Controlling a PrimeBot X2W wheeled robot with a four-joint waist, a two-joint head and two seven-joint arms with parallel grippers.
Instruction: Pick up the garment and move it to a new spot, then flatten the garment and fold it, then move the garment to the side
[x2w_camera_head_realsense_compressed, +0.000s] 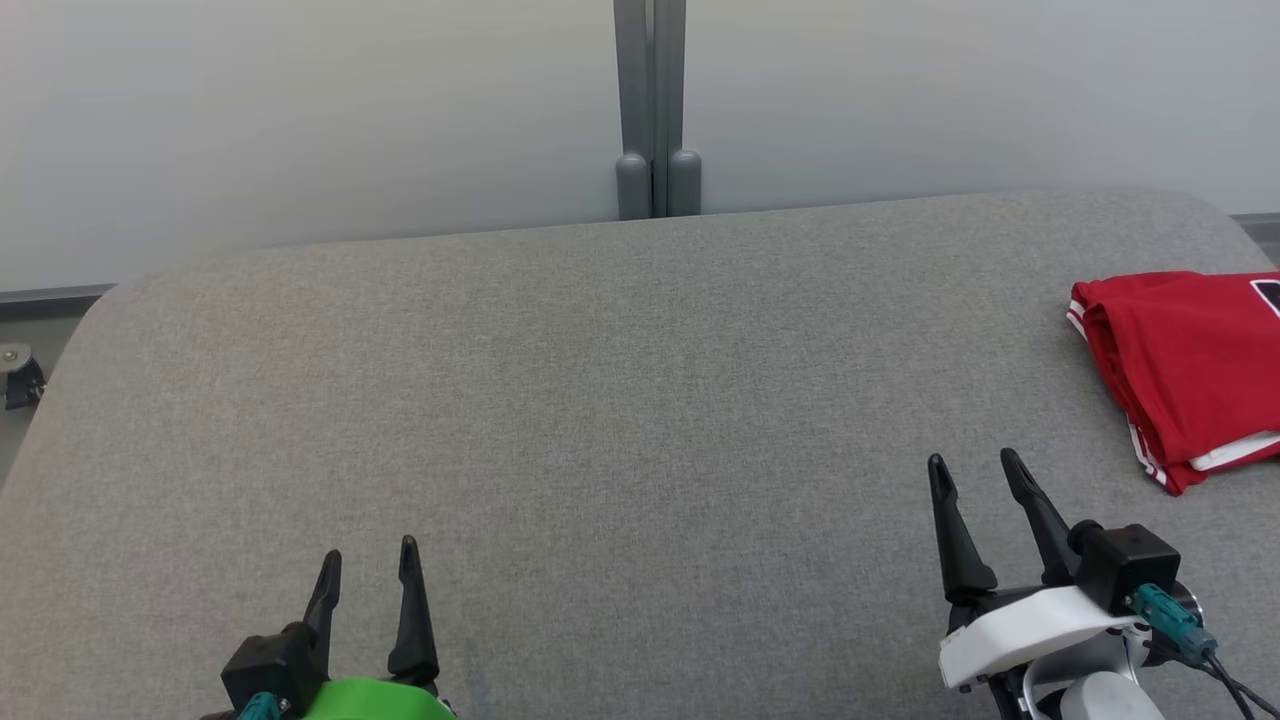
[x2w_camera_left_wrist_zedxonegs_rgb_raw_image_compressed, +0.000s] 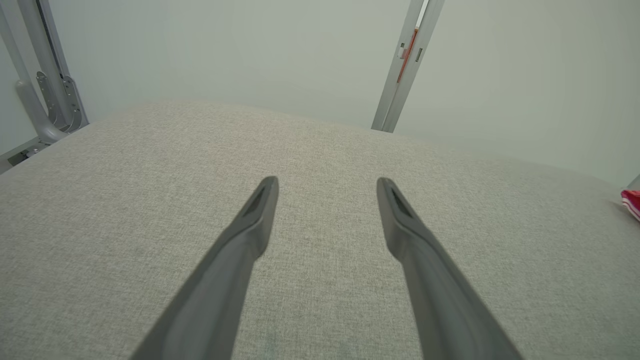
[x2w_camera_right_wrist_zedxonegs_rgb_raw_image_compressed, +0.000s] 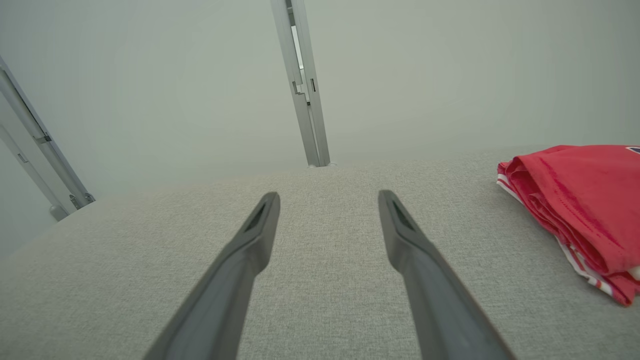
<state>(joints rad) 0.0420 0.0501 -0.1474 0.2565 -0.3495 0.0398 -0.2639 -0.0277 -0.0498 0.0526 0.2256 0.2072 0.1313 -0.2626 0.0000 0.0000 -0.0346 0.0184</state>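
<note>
The garment (x2w_camera_head_realsense_compressed: 1190, 370), a bright red shirt with red-and-white striped trim, lies folded in a compact stack at the right edge of the grey padded table (x2w_camera_head_realsense_compressed: 600, 400). The right wrist view has the garment (x2w_camera_right_wrist_zedxonegs_rgb_raw_image_compressed: 585, 210) at its right side, and a sliver of the garment (x2w_camera_left_wrist_zedxonegs_rgb_raw_image_compressed: 631, 202) peeks in at the far right of the left wrist view. My right gripper (x2w_camera_head_realsense_compressed: 975, 463) is open near the front right, to the left of and nearer than the garment, holding nothing. My left gripper (x2w_camera_head_realsense_compressed: 370, 551) is open at the front left, far from the garment, holding nothing.
A grey vertical post (x2w_camera_head_realsense_compressed: 655, 110) stands against the pale wall behind the table's far edge. A small caster wheel (x2w_camera_head_realsense_compressed: 18, 375) sits on the floor past the table's left edge. The table's corners are rounded.
</note>
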